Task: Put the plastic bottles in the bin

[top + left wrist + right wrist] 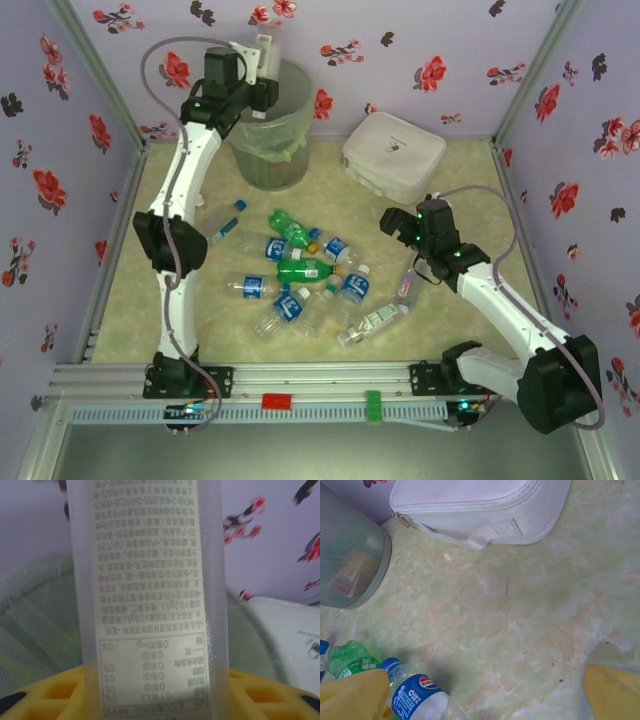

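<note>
1. In the top view we see the left gripper (258, 84) at the upper left of the frame. It is clenched on a frosted bottle (264, 52) that stands up over the far rim of the bin (268, 150).
2. In the left wrist view that bottle runs down the centre from top to bottom, and the small print on its pale label reads upside down. The yellow fingers (55, 695) flank it along the bottom edge. The bin's rim lies blurred behind it.
3. The right gripper (400, 222) is right of centre in the top view. It is released and grasps nothing, well above the table (340, 200) beside the heap.
4. In the right wrist view its yellow fingertips (355, 692) sit in the lower corners, wide apart, with bare marbled surface between them. A blue-labelled bottle (417, 700) lies just beside the left one, and a green bottle (350, 662) lies at the left edge.
5. The loose bottles (303, 270) lie on their sides in a heap at the centre of the top view. One slim one lies apart to its left.
6. A white box (393, 155) sits to the right of the bin, near it but apart.
</note>
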Tool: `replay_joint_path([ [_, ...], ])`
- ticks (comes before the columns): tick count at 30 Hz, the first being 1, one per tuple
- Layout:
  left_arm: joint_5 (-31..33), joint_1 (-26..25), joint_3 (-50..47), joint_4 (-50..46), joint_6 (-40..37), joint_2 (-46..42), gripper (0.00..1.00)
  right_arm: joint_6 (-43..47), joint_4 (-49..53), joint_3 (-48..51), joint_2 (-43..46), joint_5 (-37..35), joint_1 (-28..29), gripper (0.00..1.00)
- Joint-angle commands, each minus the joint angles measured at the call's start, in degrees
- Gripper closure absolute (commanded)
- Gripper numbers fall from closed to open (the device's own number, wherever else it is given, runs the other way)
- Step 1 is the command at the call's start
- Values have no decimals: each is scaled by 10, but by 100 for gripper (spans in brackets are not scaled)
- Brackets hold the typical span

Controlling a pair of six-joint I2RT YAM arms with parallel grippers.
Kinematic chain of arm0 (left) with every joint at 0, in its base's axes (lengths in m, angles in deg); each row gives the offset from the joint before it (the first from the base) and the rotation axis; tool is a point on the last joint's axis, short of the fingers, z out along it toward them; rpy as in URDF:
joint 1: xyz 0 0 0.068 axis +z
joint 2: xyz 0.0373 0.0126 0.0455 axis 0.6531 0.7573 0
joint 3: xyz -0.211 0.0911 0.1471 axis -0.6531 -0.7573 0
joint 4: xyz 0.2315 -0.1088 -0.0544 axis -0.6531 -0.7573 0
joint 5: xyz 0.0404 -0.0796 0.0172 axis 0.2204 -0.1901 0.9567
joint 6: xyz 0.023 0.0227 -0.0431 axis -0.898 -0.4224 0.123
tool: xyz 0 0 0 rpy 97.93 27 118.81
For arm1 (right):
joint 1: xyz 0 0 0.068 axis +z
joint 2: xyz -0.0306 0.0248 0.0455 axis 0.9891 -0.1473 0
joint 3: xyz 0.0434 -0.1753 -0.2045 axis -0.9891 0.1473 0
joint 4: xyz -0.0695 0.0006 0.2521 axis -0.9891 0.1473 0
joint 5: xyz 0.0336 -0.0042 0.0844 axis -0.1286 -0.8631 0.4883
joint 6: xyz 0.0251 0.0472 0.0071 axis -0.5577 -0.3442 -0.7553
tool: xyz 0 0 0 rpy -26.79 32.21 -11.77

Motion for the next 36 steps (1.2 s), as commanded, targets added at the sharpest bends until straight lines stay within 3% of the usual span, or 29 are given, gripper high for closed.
replay_joint_path([
  [1, 22, 8, 16, -17, -9, 15, 71, 14, 10, -3, 12, -17, 4, 0],
  [5, 23, 11, 12, -22, -4, 27, 63, 14, 13, 0, 14, -30, 5, 1],
  [15, 22, 9, 9, -18, 21, 7, 2, 14, 4, 15, 5, -46, 4, 0],
  [22, 16, 2, -85, 49, 52, -96, 0, 6, 22, 17, -4, -83, 4, 0],
  [33, -12, -66, -607, 430, 163, -401, 0, -9, 133, -3, -37, -108, 1, 0],
  [36, -13, -86, -714, 496, 204, -457, 0, -16, 142, 6, -40, -100, 1, 0],
])
